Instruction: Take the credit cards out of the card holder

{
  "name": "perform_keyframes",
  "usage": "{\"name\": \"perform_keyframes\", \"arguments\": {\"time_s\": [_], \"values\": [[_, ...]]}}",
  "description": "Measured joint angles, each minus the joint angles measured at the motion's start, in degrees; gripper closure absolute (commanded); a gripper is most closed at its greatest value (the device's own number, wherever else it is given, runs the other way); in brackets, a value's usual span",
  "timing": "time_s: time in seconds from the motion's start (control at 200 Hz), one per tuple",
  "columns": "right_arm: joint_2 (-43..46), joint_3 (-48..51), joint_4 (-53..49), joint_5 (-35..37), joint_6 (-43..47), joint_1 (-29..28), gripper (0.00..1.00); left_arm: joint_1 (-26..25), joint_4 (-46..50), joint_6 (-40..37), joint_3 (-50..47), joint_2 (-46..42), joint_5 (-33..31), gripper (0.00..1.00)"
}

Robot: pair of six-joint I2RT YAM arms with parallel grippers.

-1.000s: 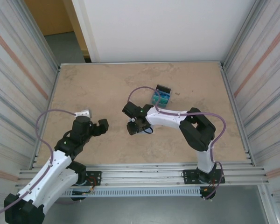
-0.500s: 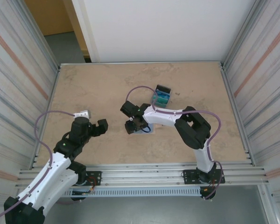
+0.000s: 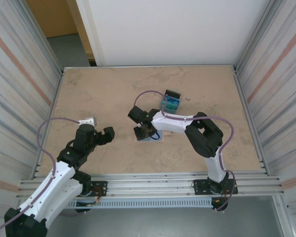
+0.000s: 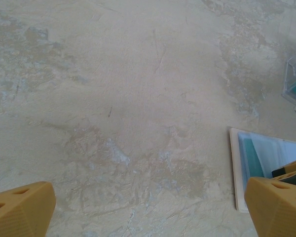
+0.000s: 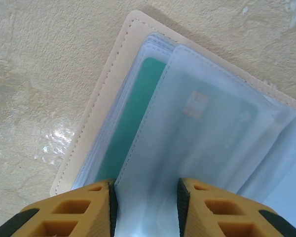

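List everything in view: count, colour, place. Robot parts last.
card holder: one, beige with light-blue clear sleeves, lying open mid-table
credit cards: at least two, teal, inside the sleeves
clear box: one, dark-edged with blue-green contents, beyond the card holder
table: one, beige marbled
left gripper: one, open, over bare table on the left
right gripper: one, down on the card holder, jaws apart astride a sleeve

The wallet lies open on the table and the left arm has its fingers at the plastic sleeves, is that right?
Not the left: the right gripper has its fingers at the plastic sleeves of the open wallet, as the right wrist view shows. The left gripper hangs open over bare table.
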State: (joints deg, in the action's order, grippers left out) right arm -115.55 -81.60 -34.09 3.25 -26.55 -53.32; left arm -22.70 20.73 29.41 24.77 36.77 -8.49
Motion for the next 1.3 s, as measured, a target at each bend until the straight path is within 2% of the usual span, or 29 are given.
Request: {"name": "perform_keyframes", "arguments": {"time_s": [0.291, 0.621, 1.303], "values": [[1.18, 0.52, -0.48, 2.14, 0.11, 0.00, 0.75, 0.00, -0.02, -0.04, 0.00, 0.00, 1.05, 0.01], [7.52, 3.76, -1.05, 5.92, -0.07, 0.50, 0.70, 0.00, -1.11, -0.20, 0.00, -0.15, 2.10, 0.01], [11.56, 14.62, -1.01, 7.48, -2.40, 4.87, 0.61, -0.13, -2.10, 0.02, 0.02, 2.86, 6.60, 0.01]]}}
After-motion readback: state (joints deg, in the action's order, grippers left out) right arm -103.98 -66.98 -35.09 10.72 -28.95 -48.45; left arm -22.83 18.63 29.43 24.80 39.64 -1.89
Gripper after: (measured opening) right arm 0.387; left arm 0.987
